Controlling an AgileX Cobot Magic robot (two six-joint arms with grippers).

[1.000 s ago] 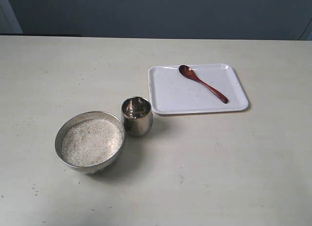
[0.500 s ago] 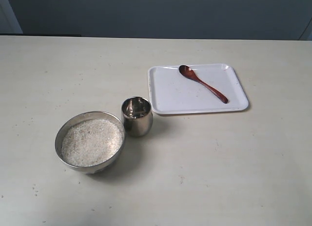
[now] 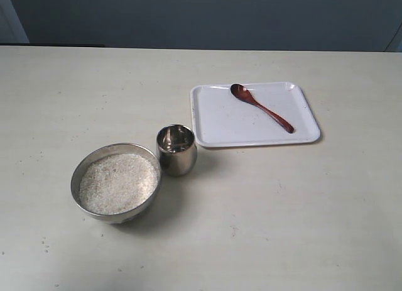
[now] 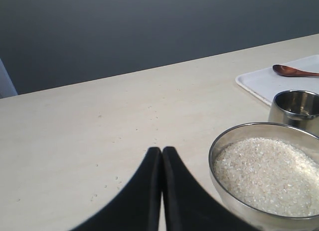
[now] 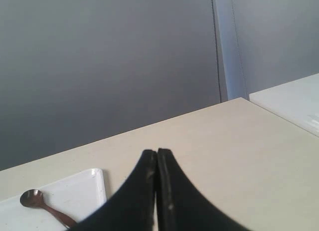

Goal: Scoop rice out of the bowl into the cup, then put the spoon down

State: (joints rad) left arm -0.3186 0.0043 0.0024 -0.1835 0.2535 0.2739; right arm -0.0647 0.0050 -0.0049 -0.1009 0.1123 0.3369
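The dull metal bowl (image 3: 81, 165) sits at the front left of the table, full of off-white rice (image 3: 118, 183). Right beside it stands the small shiny cup (image 3: 176, 149). The dark reddish-brown spoon (image 3: 261, 107) lies on a white tray (image 3: 226, 124) behind the cup. No arm shows in the exterior view. In the left wrist view my left gripper (image 4: 162, 150) is shut with nothing in it, beside the bowl (image 4: 224, 141) and its rice (image 4: 269, 173); the cup (image 4: 296, 107) and spoon (image 4: 294, 71) lie beyond. My right gripper (image 5: 157, 152) is shut and empty, off from the spoon (image 5: 42, 205).
The white tray (image 5: 75, 193) has a low raised rim. A few loose grains (image 4: 107, 183) dot the table near the left gripper. A dark wall runs behind the table's far edge. A second pale surface (image 5: 294, 101) shows beyond the table in the right wrist view.
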